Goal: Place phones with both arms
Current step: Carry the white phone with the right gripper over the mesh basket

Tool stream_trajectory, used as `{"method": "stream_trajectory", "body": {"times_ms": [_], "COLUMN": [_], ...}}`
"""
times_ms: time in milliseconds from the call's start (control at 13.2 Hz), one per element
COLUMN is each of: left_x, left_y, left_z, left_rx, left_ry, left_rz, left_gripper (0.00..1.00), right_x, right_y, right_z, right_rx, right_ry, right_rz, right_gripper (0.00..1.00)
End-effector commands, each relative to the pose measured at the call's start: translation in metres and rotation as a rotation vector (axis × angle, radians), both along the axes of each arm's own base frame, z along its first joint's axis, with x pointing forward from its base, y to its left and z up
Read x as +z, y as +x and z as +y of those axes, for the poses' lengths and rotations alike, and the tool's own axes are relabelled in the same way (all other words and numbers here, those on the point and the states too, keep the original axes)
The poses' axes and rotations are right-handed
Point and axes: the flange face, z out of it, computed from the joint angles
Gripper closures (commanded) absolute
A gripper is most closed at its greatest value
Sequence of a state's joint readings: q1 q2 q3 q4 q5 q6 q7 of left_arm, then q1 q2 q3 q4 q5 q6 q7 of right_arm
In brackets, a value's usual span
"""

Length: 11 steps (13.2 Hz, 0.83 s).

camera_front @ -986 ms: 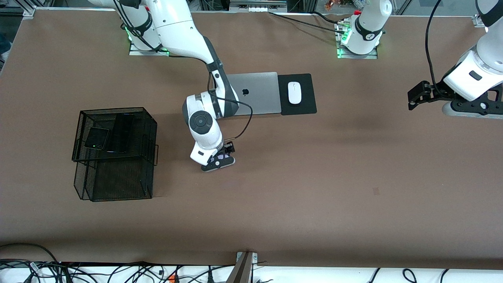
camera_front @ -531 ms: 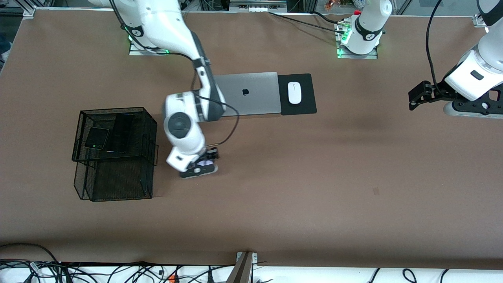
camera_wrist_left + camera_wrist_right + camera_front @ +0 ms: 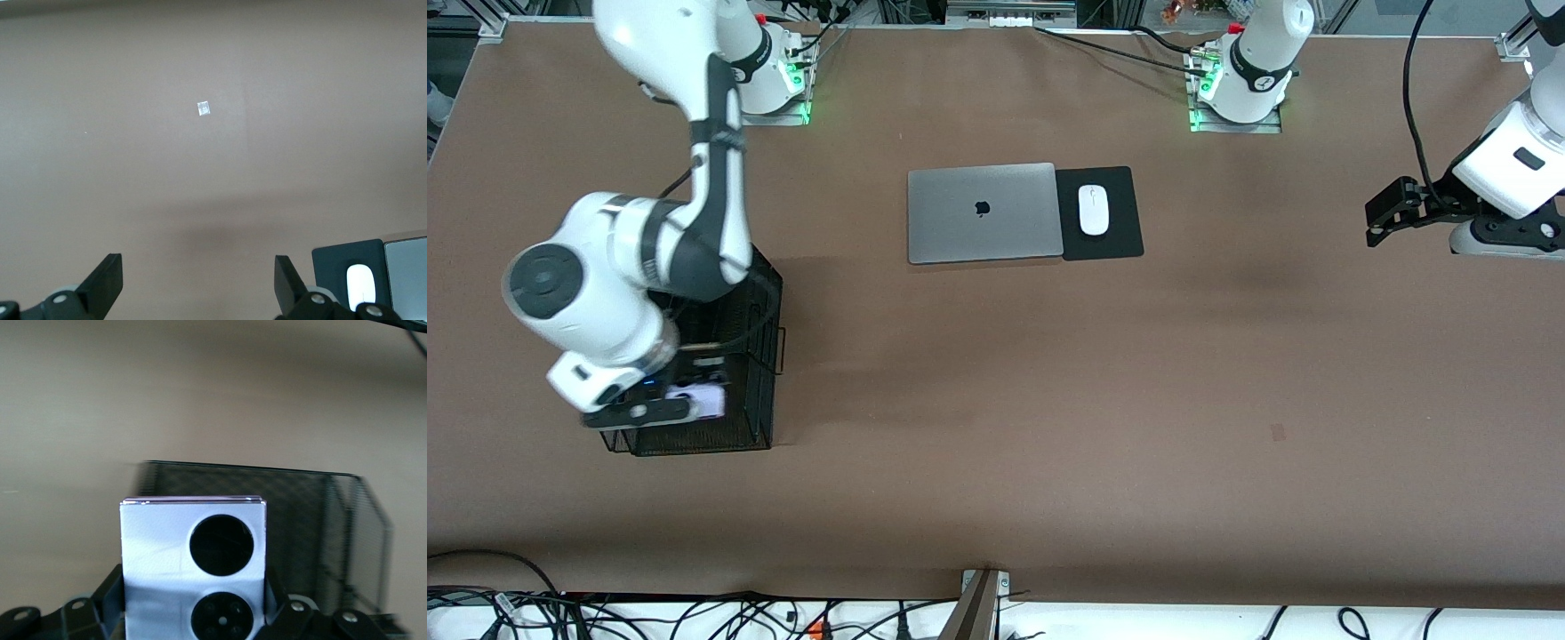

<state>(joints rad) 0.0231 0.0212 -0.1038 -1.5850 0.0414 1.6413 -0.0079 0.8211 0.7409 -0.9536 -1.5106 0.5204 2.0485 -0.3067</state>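
One lavender-white phone (image 3: 704, 401) is clamped in the right pincer (image 3: 667, 404), over the lower tier of the black mesh rack (image 3: 758, 356) at the right arm's end of the worktop (image 3: 1049, 400). Carry step looks nearly done. Next move, as I judge it: lower into the tier, then release. Farther off, the left pincer (image 3: 1378, 213) waits with jaws apart, holding nothing, over bare worktop at the left arm's end.
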Motion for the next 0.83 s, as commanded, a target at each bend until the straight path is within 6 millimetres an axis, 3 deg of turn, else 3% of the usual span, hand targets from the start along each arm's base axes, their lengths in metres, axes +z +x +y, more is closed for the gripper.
{"method": "stream_trajectory", "body": {"times_ms": [0,531,758], "left_x": [0.010,0.008,0.008], "left_y": [-0.002,-0.002,-0.002], "left_z": [0.004,-0.004,-0.005], "left_rx": [-0.018,0.063,0.063], "left_ry": [-0.020,-0.022,-0.021], "left_rz": [-0.009,-0.005,-0.003], "left_gripper": [0.00,0.00,0.00], "right_x": [-0.023,-0.091,-0.099], "right_y": [0.014,0.018,0.014], "right_z": [-0.033,-0.045,-0.054], "right_rx": [-0.010,-0.108,-0.119], "right_ry": [0.008,0.138,0.142], "right_rz": [-0.024,-0.002,0.021], "right_gripper": [1.00,1.00,1.00]}}
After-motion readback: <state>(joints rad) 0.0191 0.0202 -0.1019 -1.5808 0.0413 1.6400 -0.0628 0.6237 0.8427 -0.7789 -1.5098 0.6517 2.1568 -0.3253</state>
